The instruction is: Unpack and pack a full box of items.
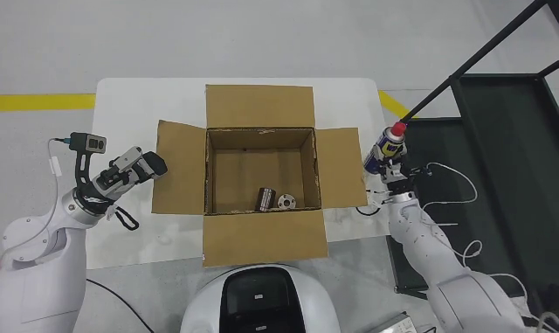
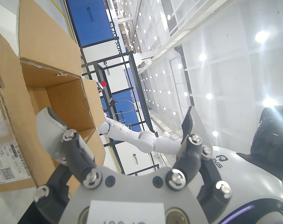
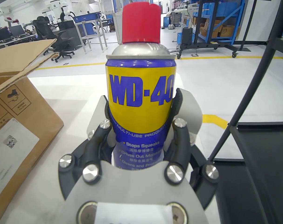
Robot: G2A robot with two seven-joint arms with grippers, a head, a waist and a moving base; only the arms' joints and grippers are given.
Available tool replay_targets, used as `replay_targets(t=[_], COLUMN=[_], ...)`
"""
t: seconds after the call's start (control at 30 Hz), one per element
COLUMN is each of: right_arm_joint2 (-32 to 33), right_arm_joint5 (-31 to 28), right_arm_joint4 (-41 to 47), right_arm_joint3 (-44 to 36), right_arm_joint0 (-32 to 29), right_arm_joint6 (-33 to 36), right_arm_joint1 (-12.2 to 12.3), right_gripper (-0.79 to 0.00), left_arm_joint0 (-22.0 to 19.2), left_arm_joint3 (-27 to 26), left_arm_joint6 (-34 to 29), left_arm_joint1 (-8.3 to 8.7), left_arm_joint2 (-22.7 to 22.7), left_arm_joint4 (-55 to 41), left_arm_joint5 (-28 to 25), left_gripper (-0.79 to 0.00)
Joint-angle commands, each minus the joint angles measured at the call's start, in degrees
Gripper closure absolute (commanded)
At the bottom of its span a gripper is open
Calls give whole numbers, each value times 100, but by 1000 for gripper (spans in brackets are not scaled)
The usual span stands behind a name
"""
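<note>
An open cardboard box stands mid-table with all flaps spread; two small metal parts lie on its floor near the front wall. My right gripper is shut on a blue and yellow spray can with a red cap, held upright by the table's right edge, just right of the box's right flap; the top view shows the can there too. My left gripper is open and holds nothing, left of the box, tilted upward; the top view places it beside the left flap.
A dark metal cart with a black tray stands right of the white table. In the right wrist view the cart's frame post rises close to the can. Bare table lies behind and to the left of the box.
</note>
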Motion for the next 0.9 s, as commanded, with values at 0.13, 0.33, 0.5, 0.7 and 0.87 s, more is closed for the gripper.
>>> replay_targets(t=[0.13,0.33,0.5,0.7,0.87], right_arm_joint2=[-76,-126,-175,-220,-241], right_arm_joint5=[76,108,163,261,266], right_arm_joint4=[47,83,62,53,58], right_arm_joint3=[355,596,709,781,804], right_arm_joint0=[170,208,187,155,107], right_arm_joint6=[67,6,-79,-229,-415], right_arm_joint1=[-102,-178,-229,-287,-320], right_gripper=[0,0,0,0,-785], left_arm_joint0=[0,0,0,0,0], left_arm_joint3=[0,0,0,0,0], left_arm_joint6=[0,0,0,0,0], left_arm_joint1=[0,0,0,0,0], left_arm_joint2=[0,0,0,0,0], left_arm_joint4=[0,0,0,0,0], left_arm_joint5=[0,0,0,0,0], left_gripper=[-785,-785,-785,-785,-785])
